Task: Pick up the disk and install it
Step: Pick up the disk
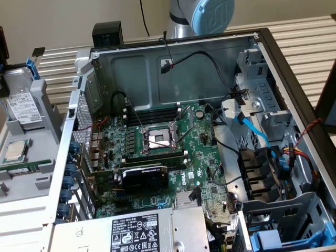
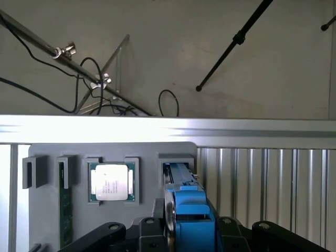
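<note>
The jaws (image 2: 185, 242) straddled the disk (image 2: 190, 212) and, as far as the view allowed, were clamped on its flat faces. The disk stood on edge directly between them, its long axis running away from the jaws into a slot of the grey holder (image 2: 52, 152).

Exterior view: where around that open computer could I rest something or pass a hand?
Free: ribbed tabletop beyond the case's far corner; open space before the bare back wall, above the motherboard. Crowded: the board itself and the cables at the exterior view's right.
</note>
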`<action>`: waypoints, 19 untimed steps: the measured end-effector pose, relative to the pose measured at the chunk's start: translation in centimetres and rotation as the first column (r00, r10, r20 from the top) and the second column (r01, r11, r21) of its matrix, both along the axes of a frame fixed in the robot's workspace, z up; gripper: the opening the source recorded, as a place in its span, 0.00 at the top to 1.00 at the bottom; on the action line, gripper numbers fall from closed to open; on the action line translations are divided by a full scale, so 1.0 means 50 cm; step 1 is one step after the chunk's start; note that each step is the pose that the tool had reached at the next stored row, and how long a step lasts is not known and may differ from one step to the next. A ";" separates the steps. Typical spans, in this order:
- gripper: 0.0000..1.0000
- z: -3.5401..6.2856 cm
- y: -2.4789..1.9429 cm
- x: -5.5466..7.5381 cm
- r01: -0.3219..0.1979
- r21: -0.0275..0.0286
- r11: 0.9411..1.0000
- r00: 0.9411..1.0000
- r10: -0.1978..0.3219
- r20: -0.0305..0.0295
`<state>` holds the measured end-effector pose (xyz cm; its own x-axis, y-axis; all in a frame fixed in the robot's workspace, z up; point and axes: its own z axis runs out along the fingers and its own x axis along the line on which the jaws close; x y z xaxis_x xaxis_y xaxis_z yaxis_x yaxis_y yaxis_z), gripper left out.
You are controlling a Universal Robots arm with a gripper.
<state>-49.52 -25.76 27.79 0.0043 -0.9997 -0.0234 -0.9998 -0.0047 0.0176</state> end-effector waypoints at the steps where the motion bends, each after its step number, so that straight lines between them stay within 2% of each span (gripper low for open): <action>1: 0.62 0.000 0.0000 0.000 0.000 0.000 1.000 1.000 0.000 0.000; 9: 0.62 0.019 0.0001 0.000 0.000 0.000 1.000 1.000 0.000 0.000; 19: 0.62 0.018 0.0000 0.001 0.014 0.000 1.000 1.000 -0.014 0.000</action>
<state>-49.47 -25.76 28.71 -0.0094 -0.9997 -0.0233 -0.9998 0.0090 0.0174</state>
